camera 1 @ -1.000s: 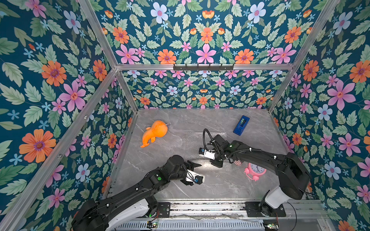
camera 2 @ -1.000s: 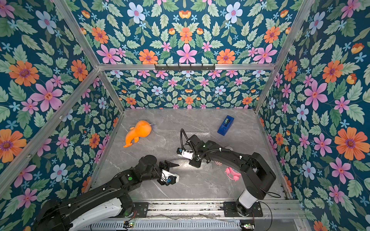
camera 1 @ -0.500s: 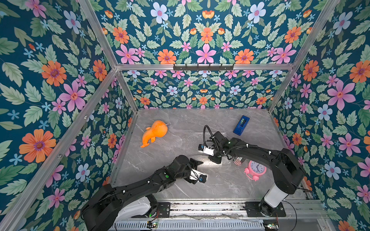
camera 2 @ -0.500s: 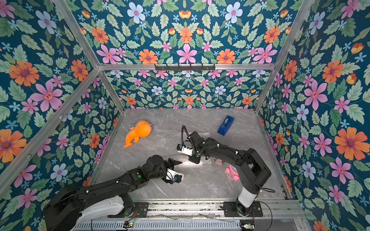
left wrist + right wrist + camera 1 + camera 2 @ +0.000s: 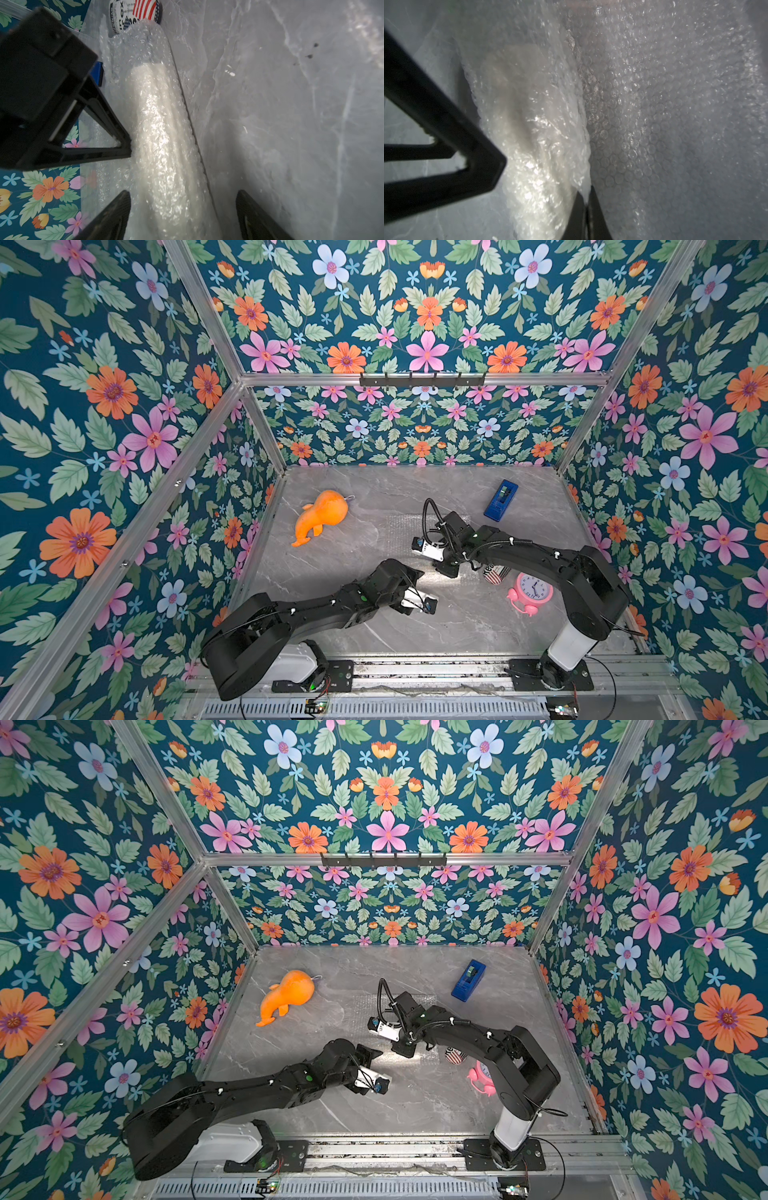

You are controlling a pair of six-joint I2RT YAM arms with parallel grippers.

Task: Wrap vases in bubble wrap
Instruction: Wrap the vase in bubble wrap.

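grey marble tbl [image 5: 457,626], bubble wrap [image 5: 675,124] on it | teal floral walls [image 5: 104,406] | alu frame [image 5: 291,379]

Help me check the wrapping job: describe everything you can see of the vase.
The vase is an off-white cylinder lying on its side on the grey table, rolled inside clear bubble wrap that blurs its surface detail. The open left pincer straddles one end; the right pincer, shut on the bubble wrap, touches the roll's side.

Vase [image 5: 160,124] blurred behind wrap [image 5: 675,116], ribs unreadable. Can [image 5: 133,12] cut off at edge. My right arm [image 5: 469,1036] hid part of clock [image 5: 480,1078] in a top view.
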